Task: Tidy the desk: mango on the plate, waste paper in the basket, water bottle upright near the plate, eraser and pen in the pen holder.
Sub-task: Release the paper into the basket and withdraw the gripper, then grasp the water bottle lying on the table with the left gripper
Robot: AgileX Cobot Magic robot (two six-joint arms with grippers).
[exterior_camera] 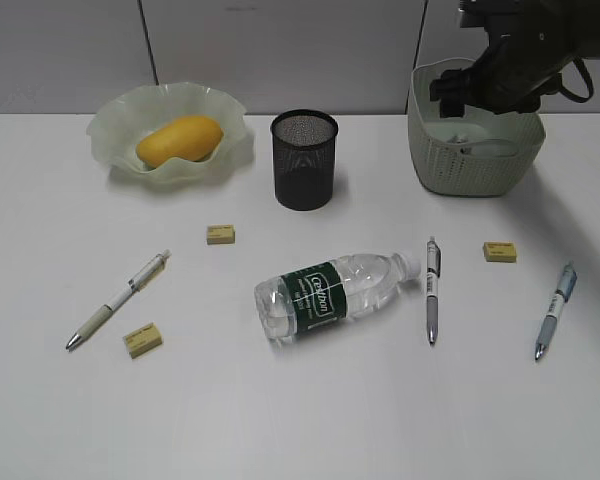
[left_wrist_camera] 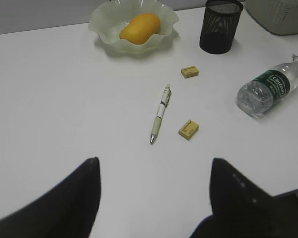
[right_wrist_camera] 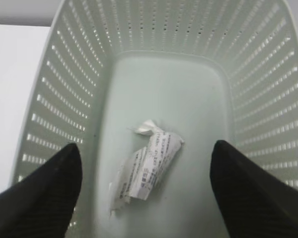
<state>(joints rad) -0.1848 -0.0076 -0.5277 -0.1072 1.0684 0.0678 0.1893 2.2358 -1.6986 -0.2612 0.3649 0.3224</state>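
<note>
Right hand [right_wrist_camera: 146, 198] hangs spread wide and empty over the basket [right_wrist_camera: 79, 74]; waste paper [right_wrist_camera: 149, 166] lies on its floor. Water bottle [exterior_camera: 330, 295] lies sideways on the table [exterior_camera: 300, 420], apparently full, so heavy and slippery: grip the labelled waist.

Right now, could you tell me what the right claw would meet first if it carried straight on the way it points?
Most likely the waste paper lying on the basket floor; the right claw is open above it, though depth is unclear.
</note>
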